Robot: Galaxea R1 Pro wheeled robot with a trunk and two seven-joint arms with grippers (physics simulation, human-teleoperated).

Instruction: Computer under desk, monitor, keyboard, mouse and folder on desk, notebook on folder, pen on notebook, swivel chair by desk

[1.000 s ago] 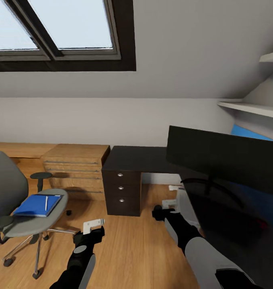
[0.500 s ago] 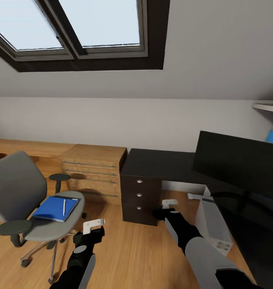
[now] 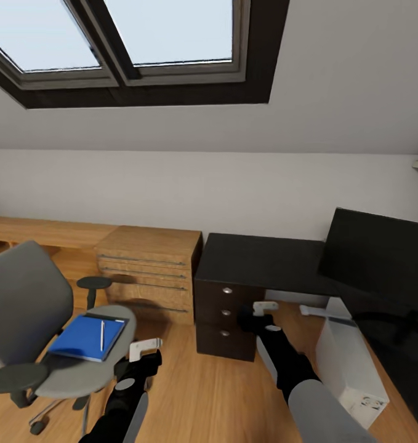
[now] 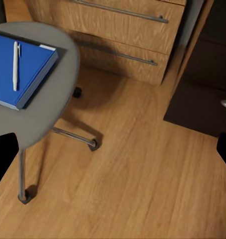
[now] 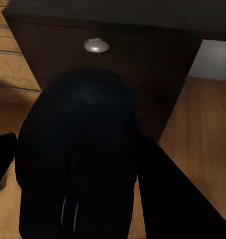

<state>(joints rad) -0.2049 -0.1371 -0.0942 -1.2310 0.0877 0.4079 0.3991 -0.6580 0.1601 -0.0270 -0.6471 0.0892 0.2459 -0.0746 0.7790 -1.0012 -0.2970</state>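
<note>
Pale daylight is coming through the dark-framed slanted skylight (image 3: 141,43) and spreading evenly over the white wall, so the room is looking bright and soft. The glossy black L-shaped bench (image 3: 264,261) is giving off only a faint sheen. The grey upholstered swivel chair (image 3: 42,332) is casting a soft shadow on the wooden floor (image 4: 142,179). In the right wrist view, a blurred black rounded mouse (image 5: 80,159) is sitting out of focus.
</note>
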